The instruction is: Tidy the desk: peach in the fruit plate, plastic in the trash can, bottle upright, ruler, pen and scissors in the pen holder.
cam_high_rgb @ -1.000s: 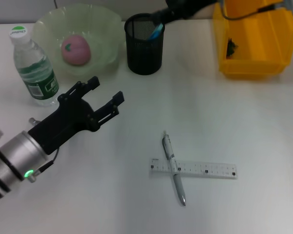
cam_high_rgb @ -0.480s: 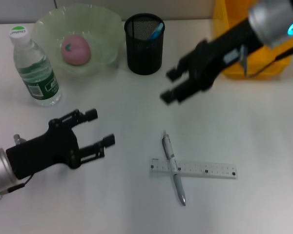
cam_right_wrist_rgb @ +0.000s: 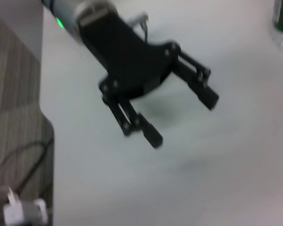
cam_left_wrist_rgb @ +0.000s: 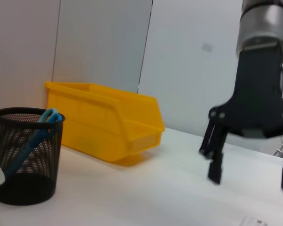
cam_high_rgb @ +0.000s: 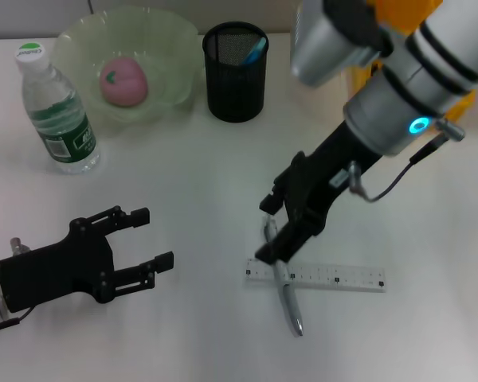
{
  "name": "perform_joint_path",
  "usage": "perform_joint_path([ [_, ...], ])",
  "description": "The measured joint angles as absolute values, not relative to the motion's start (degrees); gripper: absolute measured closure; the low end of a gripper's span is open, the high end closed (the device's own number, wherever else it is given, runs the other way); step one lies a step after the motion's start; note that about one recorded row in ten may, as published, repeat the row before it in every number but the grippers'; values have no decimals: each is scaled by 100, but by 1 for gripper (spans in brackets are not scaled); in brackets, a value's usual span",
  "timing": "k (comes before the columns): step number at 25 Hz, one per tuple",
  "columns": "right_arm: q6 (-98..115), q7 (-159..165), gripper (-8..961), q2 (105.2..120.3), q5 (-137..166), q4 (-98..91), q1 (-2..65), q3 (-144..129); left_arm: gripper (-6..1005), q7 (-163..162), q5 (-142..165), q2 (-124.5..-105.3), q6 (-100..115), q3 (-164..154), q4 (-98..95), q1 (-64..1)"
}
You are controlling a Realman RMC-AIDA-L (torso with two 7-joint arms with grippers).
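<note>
Lower centre of frame, right gripper [cam_high_rgb: 269, 231] hangs open right over the pen [cam_high_rgb: 284, 277], whose long axis runs top-to-bottom across the ruler [cam_high_rgb: 315, 276]. Left gripper [cam_high_rgb: 147, 239], also open, sits lower left, farther off.

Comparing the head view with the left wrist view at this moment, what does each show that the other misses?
Only the head view shows the peach in the fruit plate, the upright bottle, the pen lying across the ruler, and the open left gripper. Only the left wrist view shows the trash can whole. Both show the pen holder holding the scissors and the open right gripper above the desk.
</note>
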State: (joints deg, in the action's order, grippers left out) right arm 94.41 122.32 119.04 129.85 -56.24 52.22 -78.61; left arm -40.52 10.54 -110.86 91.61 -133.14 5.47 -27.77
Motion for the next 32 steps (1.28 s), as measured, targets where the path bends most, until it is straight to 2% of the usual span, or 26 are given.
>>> perform_joint_path([
  [9, 8655, 12173, 136, 11950, 12979, -5558, 5132, -9347, 196, -4057, 1149, -11075, 9229, -13332, 608, -2763],
  [32, 7538, 12085, 147, 11979, 12750, -5510, 4999, -10477, 197, -4028, 1142, -11099, 9281, -13333, 606, -2745],
])
